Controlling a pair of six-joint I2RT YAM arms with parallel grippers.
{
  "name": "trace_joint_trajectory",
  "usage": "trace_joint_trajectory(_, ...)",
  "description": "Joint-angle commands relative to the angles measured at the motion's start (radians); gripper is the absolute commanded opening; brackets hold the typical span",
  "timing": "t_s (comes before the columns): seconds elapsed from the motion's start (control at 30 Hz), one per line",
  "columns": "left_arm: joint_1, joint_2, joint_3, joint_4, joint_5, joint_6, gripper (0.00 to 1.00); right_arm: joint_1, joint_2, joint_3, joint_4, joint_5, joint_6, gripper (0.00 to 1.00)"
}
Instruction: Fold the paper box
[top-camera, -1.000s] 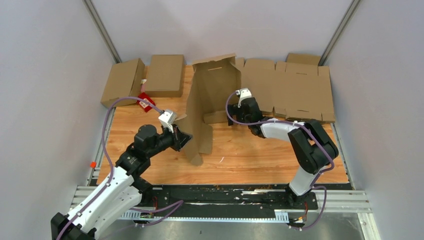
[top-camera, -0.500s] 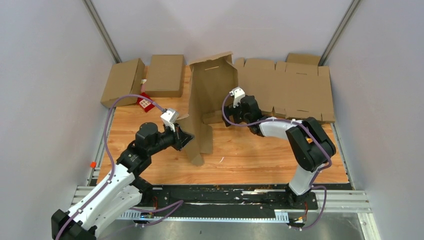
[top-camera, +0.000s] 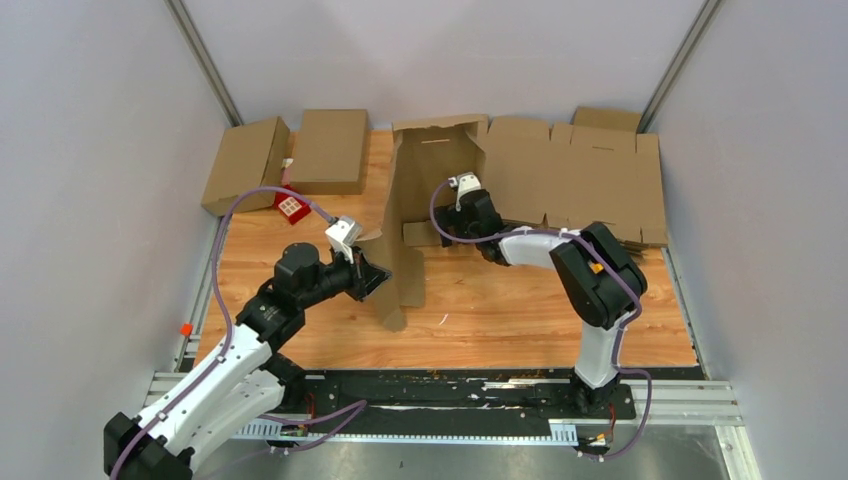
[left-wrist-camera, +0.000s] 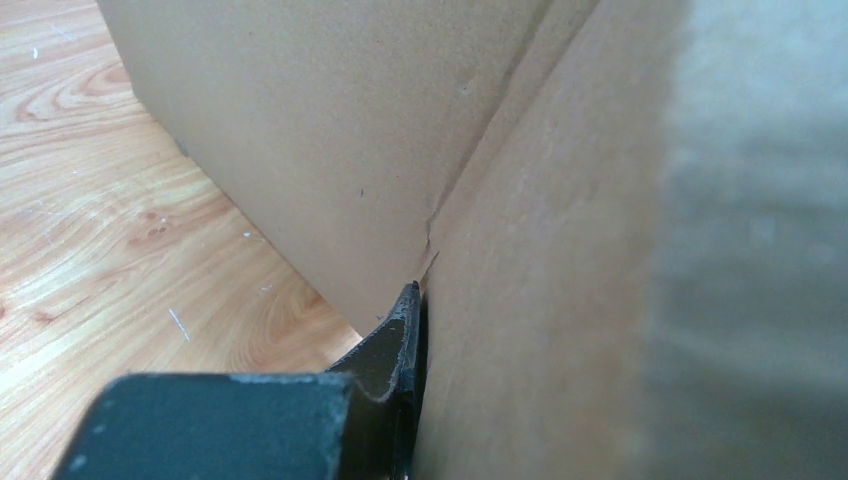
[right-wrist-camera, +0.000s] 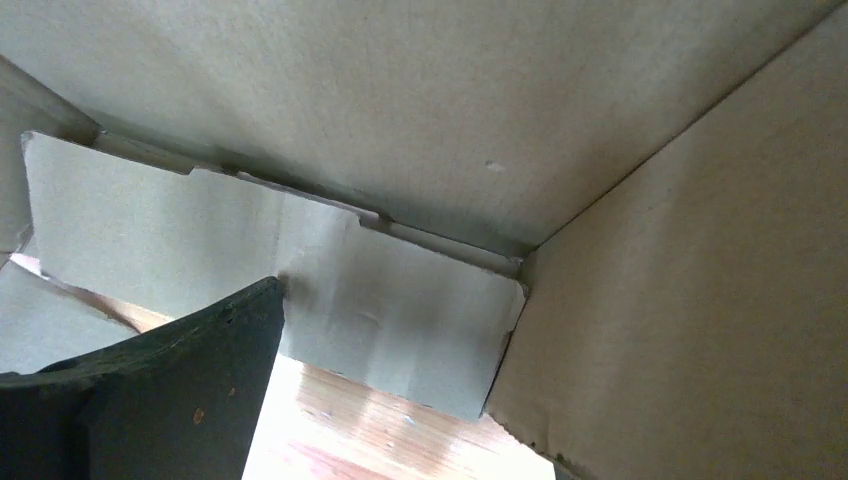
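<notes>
1. Clenching left jaws on a side flap of the brown cardboard box standing at upper centre of the wooden bench.
2. Reaching right jaws inside it, spread, grasping nothing.

The left arm and the right arm are built alike from black joints and white link shells. A purple cable is run along each, and a small white camera block is fitted at each wrist. An orange mark is seen on the right arm's black elbow.

No legible text, labels or numbers
</notes>
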Motion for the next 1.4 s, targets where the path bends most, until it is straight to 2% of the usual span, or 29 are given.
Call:
trace_joint_trajectory(0.0,-0.012,0.008,0.011,-0.04,0.028,-0.02,0.11,0.109,0.046,0.082,-0.071,0.246,0.046,0.86)
trace_joint_trajectory(0.1,-0.018,-0.005,0.011,-0.052,0.042,-0.035,0.11,0.143,0.083,0.117,-0.128,0.355,0.084,0.78)
trace_joint_trajectory(0.27,-0.018,-0.029,0.006,-0.056,0.08,-0.088,0.12,0.145,0.151,0.162,-0.199,0.343,0.136,0.78)
trace_joint_trajectory(0.37,-0.018,-0.046,0.011,-0.094,0.05,-0.087,0.12,0.151,0.167,0.172,-0.247,0.348,0.151,0.81)
trace_joint_trajectory(0.47,-0.018,-0.069,0.016,-0.138,0.005,-0.086,0.13,0.158,0.149,0.163,-0.28,0.373,0.156,0.85)
trace_joint_trajectory(0.6,-0.017,-0.103,0.026,-0.194,-0.018,-0.083,0.13,0.159,0.085,0.09,-0.281,0.383,0.174,0.78)
trace_joint_trajectory(0.87,-0.018,-0.1,0.025,-0.237,-0.016,-0.093,0.16,0.172,0.033,0.005,-0.339,0.406,0.245,0.76)
trace_joint_trajectory(1.1,-0.018,-0.173,0.053,-0.286,-0.17,-0.107,0.29,0.18,0.022,-0.014,-0.379,0.459,0.302,0.75)
trace_joint_trajectory(1.33,-0.018,-0.329,0.1,-0.388,-0.411,-0.12,0.56,0.18,0.037,0.022,-0.439,0.486,0.328,0.75)
trace_joint_trajectory(1.37,-0.017,-0.345,0.112,-0.404,-0.434,-0.12,0.57,0.181,0.036,0.021,-0.443,0.485,0.332,0.74)
